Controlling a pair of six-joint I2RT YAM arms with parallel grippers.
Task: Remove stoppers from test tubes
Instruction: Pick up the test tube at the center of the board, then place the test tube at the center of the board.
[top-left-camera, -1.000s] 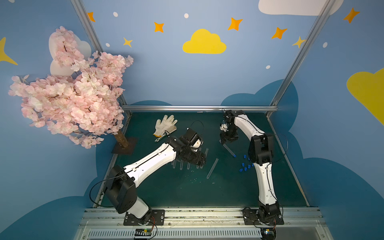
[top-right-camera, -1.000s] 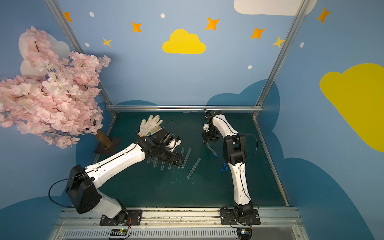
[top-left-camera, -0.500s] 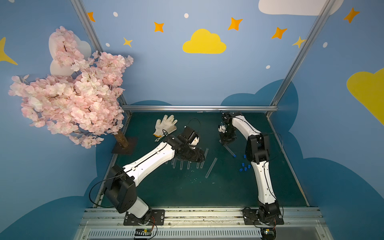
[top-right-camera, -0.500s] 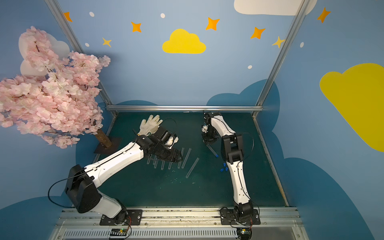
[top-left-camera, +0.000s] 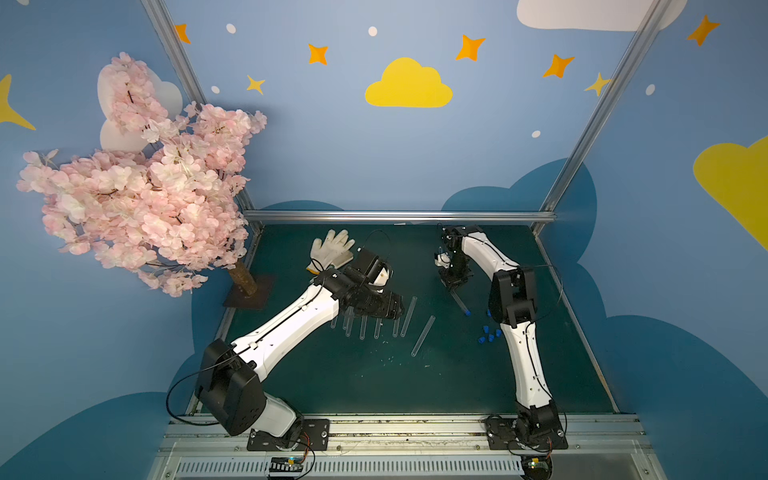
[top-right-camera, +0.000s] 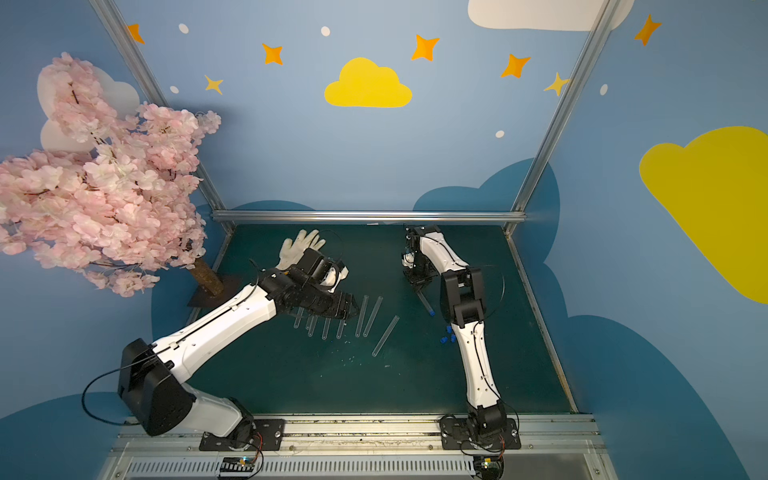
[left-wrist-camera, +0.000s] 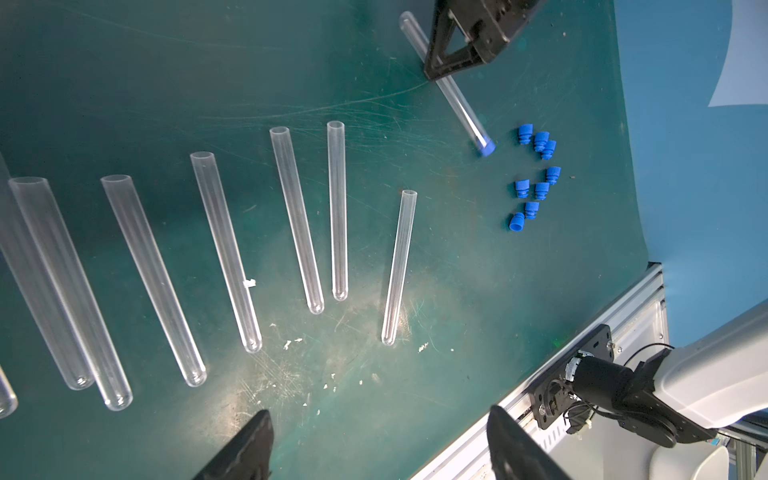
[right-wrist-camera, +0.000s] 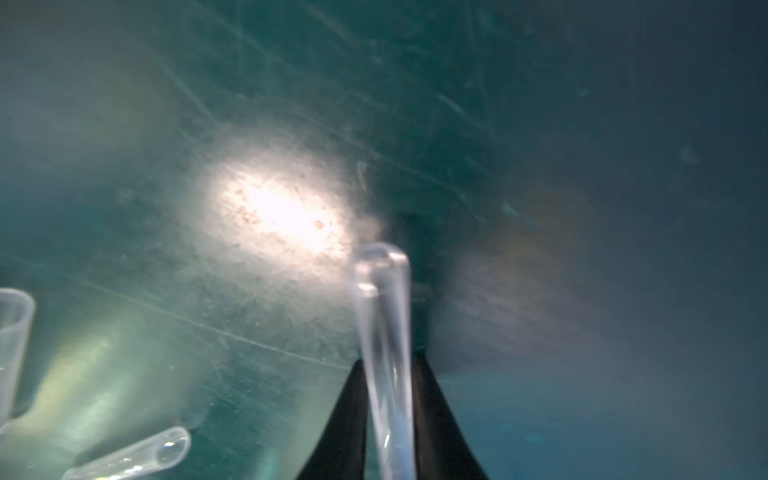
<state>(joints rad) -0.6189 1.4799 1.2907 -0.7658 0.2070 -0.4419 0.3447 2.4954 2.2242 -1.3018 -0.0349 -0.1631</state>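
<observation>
My right wrist view shows the right gripper (right-wrist-camera: 388, 365) pinching a tube (right-wrist-camera: 384, 316) near its round end. The left wrist view and both top views show its stopper (left-wrist-camera: 487, 147), still in, well past those fingertips and near the loose stoppers (left-wrist-camera: 536, 183). The left gripper (left-wrist-camera: 378, 415) is spread and empty. A second ago the right jaws stood wider.

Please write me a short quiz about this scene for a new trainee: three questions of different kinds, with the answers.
1. True or false: the right claw is shut on the stoppered tube.
2. How many loose stoppers lie on the green mat? A five; B eight; C twelve.
3. Fill in: the left claw stands ___ near the open tubes.
Key: 1 true; 2 B; 3 open.
</observation>
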